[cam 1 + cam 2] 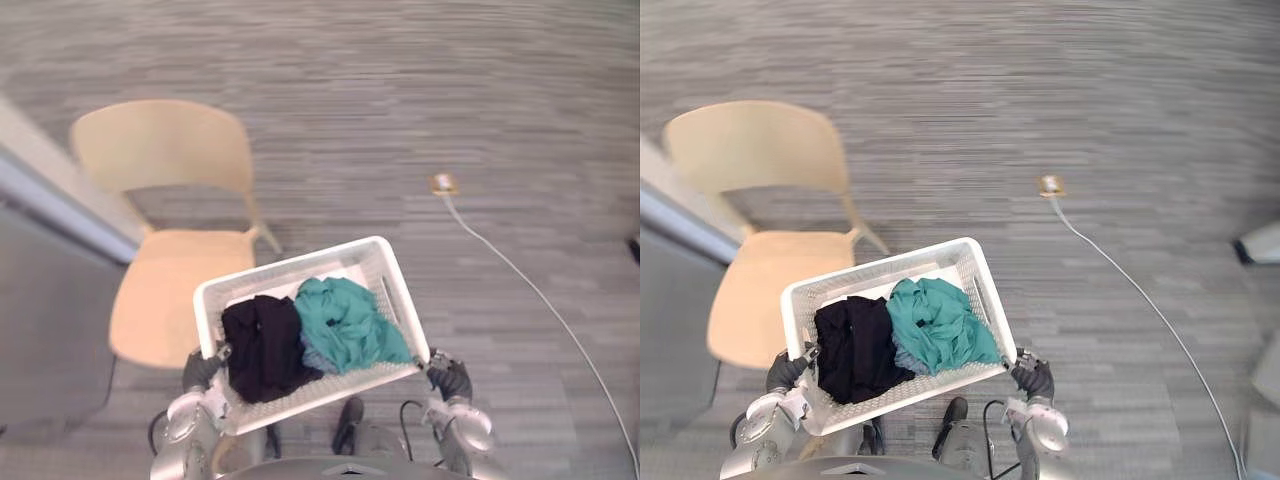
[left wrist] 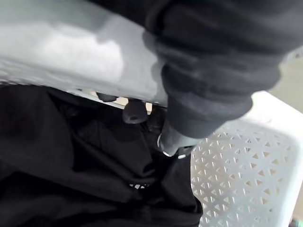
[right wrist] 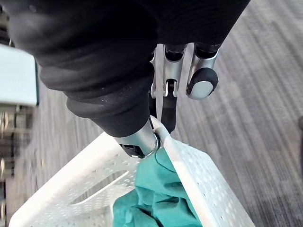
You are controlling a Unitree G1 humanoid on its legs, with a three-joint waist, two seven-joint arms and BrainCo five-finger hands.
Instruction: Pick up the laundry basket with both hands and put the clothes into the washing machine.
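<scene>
The white laundry basket [image 1: 300, 261] is held up over the floor [image 1: 420, 90] beside a pale chair [image 1: 170, 150], with the left hand [image 1: 203, 368] and right hand [image 1: 450, 378] clamped on opposite rims, fingers largely hidden by plastic, and a black garment [image 1: 262, 345] and teal garment [image 1: 345, 322] heaped inside.

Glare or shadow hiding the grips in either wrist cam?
Left wrist view: dark cover of the left hand and black clothes merge in shade; laundry basket rim bright. Right wrist view: evenly lit, right hand pinching the rim shows plainly. Eye views: no hard shadows.
</scene>
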